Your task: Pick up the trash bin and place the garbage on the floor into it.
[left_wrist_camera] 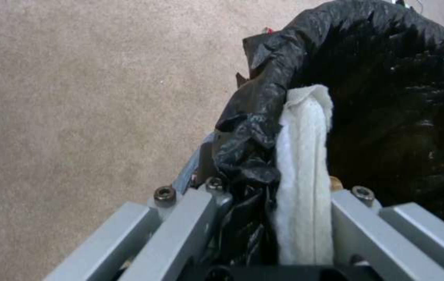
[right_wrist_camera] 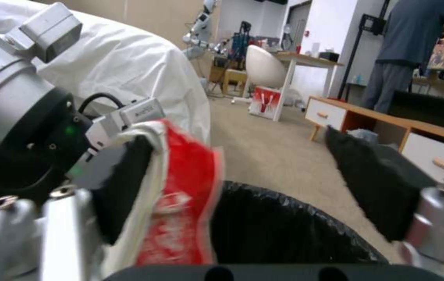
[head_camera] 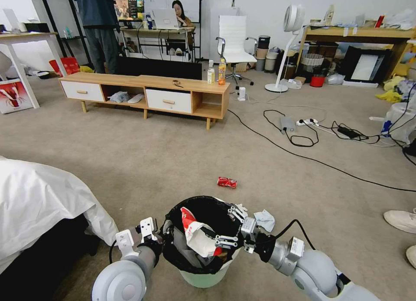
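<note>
Bin: held by left tool, pinching its rim. Right tool spread above; cup inside. Remaining on floor: 1 can, 2 tissues.

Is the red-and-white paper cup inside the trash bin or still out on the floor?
Inside: the paper cup sits within the trash bin, at its black-lined rim, beside the open right hand.
</note>
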Tool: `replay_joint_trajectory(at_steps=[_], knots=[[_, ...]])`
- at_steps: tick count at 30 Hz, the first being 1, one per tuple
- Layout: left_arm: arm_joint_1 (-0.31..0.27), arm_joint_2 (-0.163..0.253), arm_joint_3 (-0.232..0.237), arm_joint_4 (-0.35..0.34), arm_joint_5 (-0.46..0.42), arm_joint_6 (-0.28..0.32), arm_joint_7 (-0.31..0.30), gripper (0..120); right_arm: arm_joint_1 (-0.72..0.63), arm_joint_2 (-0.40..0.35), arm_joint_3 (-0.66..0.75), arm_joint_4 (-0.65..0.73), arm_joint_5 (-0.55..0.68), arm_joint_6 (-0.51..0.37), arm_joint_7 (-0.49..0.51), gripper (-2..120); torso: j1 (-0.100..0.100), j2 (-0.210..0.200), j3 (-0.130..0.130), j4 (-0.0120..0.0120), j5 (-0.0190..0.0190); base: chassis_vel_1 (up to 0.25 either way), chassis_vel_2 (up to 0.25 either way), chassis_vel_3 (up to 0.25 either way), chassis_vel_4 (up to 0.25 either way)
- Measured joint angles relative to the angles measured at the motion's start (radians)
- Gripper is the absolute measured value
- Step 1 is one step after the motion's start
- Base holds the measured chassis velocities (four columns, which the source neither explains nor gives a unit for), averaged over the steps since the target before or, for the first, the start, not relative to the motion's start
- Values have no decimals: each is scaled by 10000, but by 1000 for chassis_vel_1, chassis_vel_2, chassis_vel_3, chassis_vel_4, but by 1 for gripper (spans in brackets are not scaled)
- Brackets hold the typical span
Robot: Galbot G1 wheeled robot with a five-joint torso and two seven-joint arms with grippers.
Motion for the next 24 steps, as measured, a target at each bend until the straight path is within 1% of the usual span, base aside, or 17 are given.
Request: replay_joint_trajectory(at_steps=[1,3,4,9,14,15,16,17,18,19,20,21,22,23,24], knots=[[0,0,0,0,0,0,0,7,0,0,0,0,0,0,0,90,0,0,0,0,0,0,0,0,0],[17,1,-13,-32,-51,16,-53,7,-42,-2,135,58,0,0,12,99,0,0,0,0,1,0,0,0,0],[18,4,-30,-34,-57,16,-81,7,-51,0,240,110,1,0,17,99,0,-1,0,0,1,0,0,0,0],[20,6,-92,-34,-73,17,-132,7,-53,-10,592,395,49,-9,22,100,0,-1,0,0,0,0,0,0,0],[11,13,-99,-56,-66,17,-141,7,-128,-168,838,580,305,-219,57,100,0,0,0,1,1,0,0,0,0],[6,12,-91,-79,-45,15,-141,7,-379,-427,1023,848,454,-984,82,100,0,-1,0,2,3,0,0,0,0],[6,12,-91,-79,-45,15,-141,7,-379,-427,1023,848,454,-984,82,100,0,-1,0,2,3,0,0,0,0],[15,7,-90,-89,-16,4,-137,7,-542,-569,1164,1077,582,-1660,141,100,0,-1,0,-1,1,0,0,0,0],[54,-3,-95,-111,40,-15,-105,7,-784,-784,1358,1494,981,-2991,482,100,0,-1,0,-5,-1,0,0,0,0],[82,-4,-98,-123,63,-23,-82,7,-861,-846,1428,1727,1342,-3727,825,100,0,0,0,-5,-1,0,0,0,0],[82,-4,-98,-123,63,-23,-82,7,-861,-846,1428,1727,1342,-3727,825,100,0,0,0,-5,-1,0,0,0,0],[138,-3,-100,-152,97,-42,-41,7,-873,-849,1573,2138,2122,-5088,1586,100,0,0,0,-1,1,0,0,0,0],[138,-3,-100,-152,97,-42,-41,7,-873,-849,1573,2138,2122,-5088,1586,100,0,0,0,-1,1,0,0,0,0],[160,-1,-104,-171,113,-47,-27,7,-816,-806,1665,2394,2649,-6026,2089,100,0,-1,0,1,-1,0,0,0,0],[185,4,-113,-203,139,-57,-12,7,-595,-661,1850,2912,3884,-8041,3269,100,0,0,-1,4,1,0,0,0,0]])
